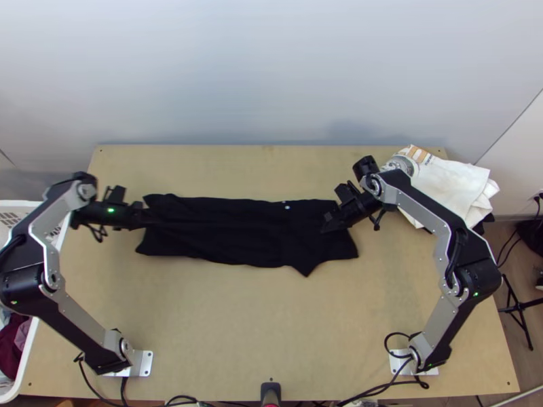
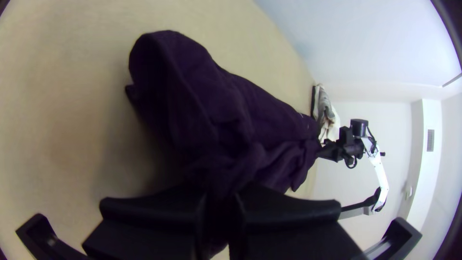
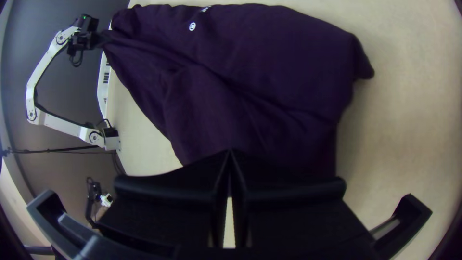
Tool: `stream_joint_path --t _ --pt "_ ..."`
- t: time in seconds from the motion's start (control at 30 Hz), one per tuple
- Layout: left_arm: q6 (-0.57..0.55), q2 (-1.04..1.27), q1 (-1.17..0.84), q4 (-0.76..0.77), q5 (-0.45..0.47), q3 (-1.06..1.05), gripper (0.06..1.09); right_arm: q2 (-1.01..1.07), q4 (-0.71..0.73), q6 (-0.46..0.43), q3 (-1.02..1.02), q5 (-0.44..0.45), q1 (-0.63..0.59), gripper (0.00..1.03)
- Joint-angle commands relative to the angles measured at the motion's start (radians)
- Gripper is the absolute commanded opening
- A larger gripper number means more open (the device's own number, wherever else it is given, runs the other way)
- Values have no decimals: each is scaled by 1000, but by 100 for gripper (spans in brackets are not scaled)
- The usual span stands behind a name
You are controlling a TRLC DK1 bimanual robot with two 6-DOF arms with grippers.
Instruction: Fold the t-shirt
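The dark t-shirt (image 1: 237, 234) lies as a long, wrinkled strip across the table, small white marks near its far edge. At its left end is my left gripper (image 1: 148, 217); in the left wrist view bunched cloth (image 2: 192, 101) runs in between the fingers of that gripper (image 2: 219, 200), shut on it. Over the strip's right part, my right gripper (image 1: 328, 225) points down and left. The right wrist view has the tips of this gripper (image 3: 230, 151) together above the shirt (image 3: 269, 62); whether they pinch any fabric cannot be told.
A pile of white cloth (image 1: 451, 186) lies at the table's far right corner. A white basket (image 1: 27, 346) with clothes stands along the left edge. Bare table (image 1: 258, 325) lies between the shirt and the near edge.
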Motion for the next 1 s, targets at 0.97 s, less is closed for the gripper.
stream_joint_path --t 0.97 --pt "-421 454 -888 -122 27 928 10 -306 -26 17 -148 -6 -271 3"
